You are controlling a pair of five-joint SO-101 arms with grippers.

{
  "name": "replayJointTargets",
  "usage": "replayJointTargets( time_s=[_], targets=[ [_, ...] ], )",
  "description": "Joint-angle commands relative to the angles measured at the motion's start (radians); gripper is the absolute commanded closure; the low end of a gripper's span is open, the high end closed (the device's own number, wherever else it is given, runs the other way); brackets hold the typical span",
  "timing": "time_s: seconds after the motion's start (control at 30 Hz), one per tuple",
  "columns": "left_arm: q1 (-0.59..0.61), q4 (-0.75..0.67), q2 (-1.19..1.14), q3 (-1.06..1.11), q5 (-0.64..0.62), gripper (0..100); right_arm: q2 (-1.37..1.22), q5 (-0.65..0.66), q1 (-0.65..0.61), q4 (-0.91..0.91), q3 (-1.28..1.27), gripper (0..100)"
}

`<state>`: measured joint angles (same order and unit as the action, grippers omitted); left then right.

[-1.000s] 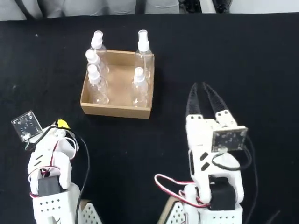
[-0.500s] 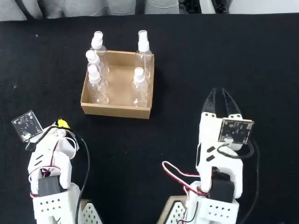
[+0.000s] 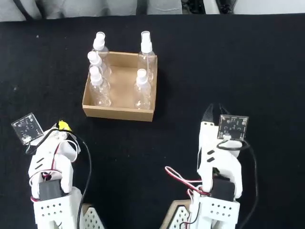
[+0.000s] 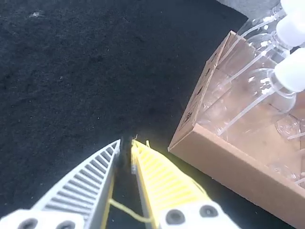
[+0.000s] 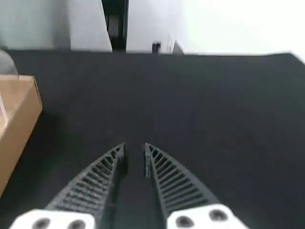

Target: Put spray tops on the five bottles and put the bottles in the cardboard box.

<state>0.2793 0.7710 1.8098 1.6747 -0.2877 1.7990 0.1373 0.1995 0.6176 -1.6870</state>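
We are seeing a brown box sitting on the black worktop, on the far side and over toward our left arm. Five clear bottles are standing up inside the box, three along its left wall and two along its right wall. Each bottle is wearing a white top. The box is lying open, and the tops are poking up above its walls. We are holding our left end effector low over the worktop, near the box's front left corner but not touching it. Its grey finger and its yellow finger are pressing close together, with just a thin dark line between the tips, and they are gripping nothing. We are holding our right end effector over bare worktop on the other side, well apart from the box and nearer to the arm bases than the box is. Its two black fingers are pointing out across the worktop toward the far edge. They are sitting almost closed, with only a small gap between the tips, and they are carrying nothing too. Both arms are sitting folded at the near edge of the worktop, side by side.
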Motion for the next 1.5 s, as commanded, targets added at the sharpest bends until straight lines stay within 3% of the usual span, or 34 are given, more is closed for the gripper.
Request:
replayJointTargets(
  time_s=[0.0,0.3,0.73,0.97,1.07,1.23,1.47],
  targets=[
    [-0.005,-0.021,0.012,0.025,0.012,97,0.094,-0.005,0.02,0.094,0.004,98.6],
    [-0.005,-0.021,0.012,0.025,0.012,97,0.094,-0.006,0.02,0.414,0.004,98.7],
    [-0.01,-0.014,0.006,0.025,0.014,97,0.094,0.0,0.028,0.692,0.004,98.7],
    [-0.012,0.018,0.005,0.025,0.02,97,0.094,0.0,0.028,0.687,0.004,98.7],
    [-0.013,0.058,0.005,0.025,0.097,97,0.094,0.0,0.028,0.687,0.004,98.7],
    [-0.013,0.209,0.005,0.025,0.195,97,0.094,0.0,0.028,0.687,0.004,98.7],
    [-0.013,0.347,0.005,0.025,0.221,97,0.094,0.0,0.028,0.687,0.004,98.7]
  ],
)
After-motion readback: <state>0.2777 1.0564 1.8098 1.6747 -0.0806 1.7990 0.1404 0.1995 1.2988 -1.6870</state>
